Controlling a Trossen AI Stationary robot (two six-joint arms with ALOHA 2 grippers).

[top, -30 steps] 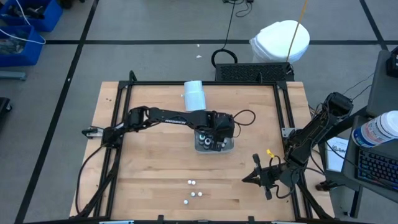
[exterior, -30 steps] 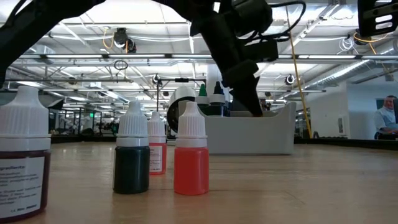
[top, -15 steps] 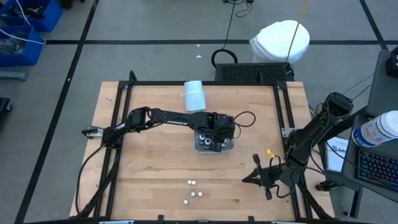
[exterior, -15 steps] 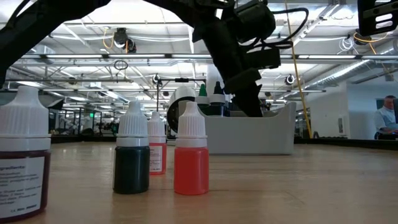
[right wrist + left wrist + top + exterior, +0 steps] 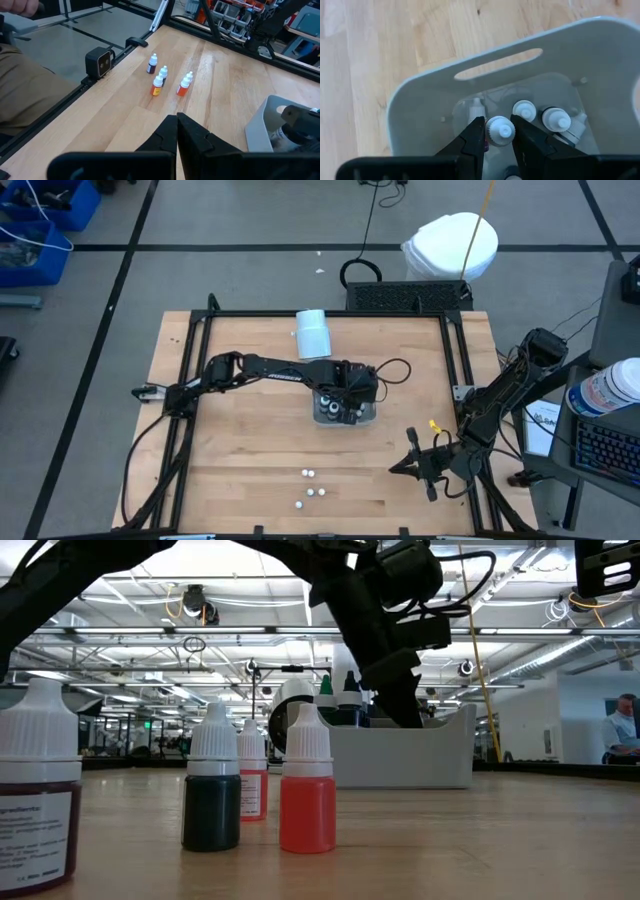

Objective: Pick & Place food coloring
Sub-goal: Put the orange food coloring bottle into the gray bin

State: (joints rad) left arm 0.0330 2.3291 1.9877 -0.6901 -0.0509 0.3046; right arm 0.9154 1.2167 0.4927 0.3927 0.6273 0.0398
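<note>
Over the grey tray (image 5: 370, 416) at the middle of the worktop (image 5: 240, 460), the left gripper (image 5: 499, 136) is seen around the white cap of a small food coloring bottle (image 5: 500, 130), its fingers (image 5: 472, 137) part open on either side of that cap. Compared with a second ago, the arm is found a touch lower in the low view, the wrist reaching slightly deeper behind the tray wall; over the last half second nothing more has moved. The fingers have not closed in that time.

Inside the tray, two more white-capped bottles (image 5: 555, 120) are visible just beside that one. The bottle between the fingers sits within the tray's walls; whether it stands on the floor of the tray cannot be told.

Five bottles (image 5: 310, 490) are left standing on the worktop, near its front edge, well apart from the tray; in the right wrist view they show as a loose cluster (image 5: 159, 85), two of them orange. The right gripper (image 5: 177, 131) is parked low at the worktop's right side, fingers pressed together and empty.

By this reading, a grasp is due.
</note>
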